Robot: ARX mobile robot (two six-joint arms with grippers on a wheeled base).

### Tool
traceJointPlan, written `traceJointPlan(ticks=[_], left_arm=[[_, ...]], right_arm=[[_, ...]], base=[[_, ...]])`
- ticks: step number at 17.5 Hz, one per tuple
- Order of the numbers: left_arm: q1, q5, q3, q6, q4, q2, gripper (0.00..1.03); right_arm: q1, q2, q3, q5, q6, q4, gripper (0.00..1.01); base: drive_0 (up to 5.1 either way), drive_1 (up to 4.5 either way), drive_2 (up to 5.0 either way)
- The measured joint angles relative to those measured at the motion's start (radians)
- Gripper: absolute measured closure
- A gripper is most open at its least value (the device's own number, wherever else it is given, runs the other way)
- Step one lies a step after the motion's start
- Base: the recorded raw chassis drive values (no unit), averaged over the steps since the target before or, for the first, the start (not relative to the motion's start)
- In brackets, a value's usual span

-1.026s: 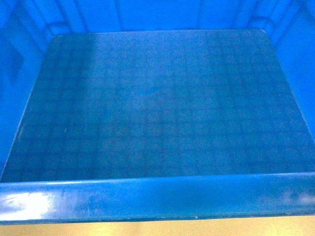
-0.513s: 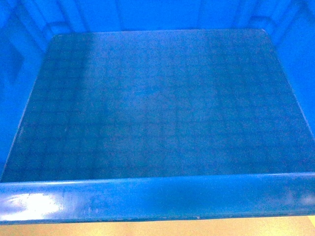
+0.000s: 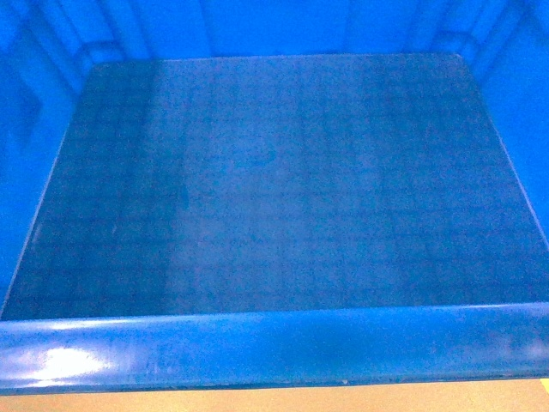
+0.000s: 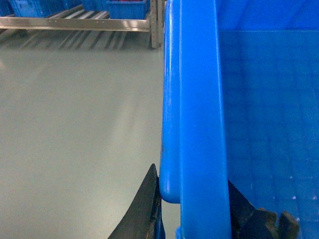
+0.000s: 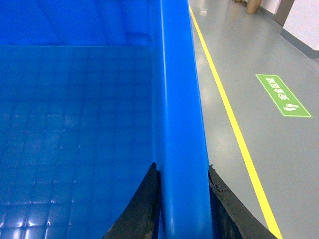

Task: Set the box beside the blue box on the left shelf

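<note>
The box (image 3: 274, 180), a large bright-blue crate with a square-grid floor, fills the head view, its near rim across the bottom. My left gripper (image 4: 193, 191) is shut on the box's left rim (image 4: 197, 99), one black finger outside and one inside. My right gripper (image 5: 183, 177) is shut on the box's right rim (image 5: 177, 89) in the same way. The left shelf (image 4: 75, 22), a rack of grey rails with rollers, lies far off at the top left of the left wrist view, with blue boxes (image 4: 124, 7) on it. Neither gripper shows in the head view.
Grey floor (image 4: 75, 124) stretches between the box and the rack. On the right side, a yellow floor line (image 5: 234, 124) and a green floor sign (image 5: 283, 95) run past. A strip of tan floor (image 3: 274, 402) shows below the box's near rim.
The box's floor and rim have shifted only slightly in the head view; both grips appear unchanged.
</note>
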Motion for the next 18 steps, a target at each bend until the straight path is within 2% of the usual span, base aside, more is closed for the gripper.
traceJointPlan(ticks=[18], left_arm=[[0.0,0.0,0.0,0.0,0.005,0.0,0.85]], right_arm=[[0.0,0.0,0.0,0.0,0.0,0.005,0.84]], base=[[0.1,4.38,-4.2]])
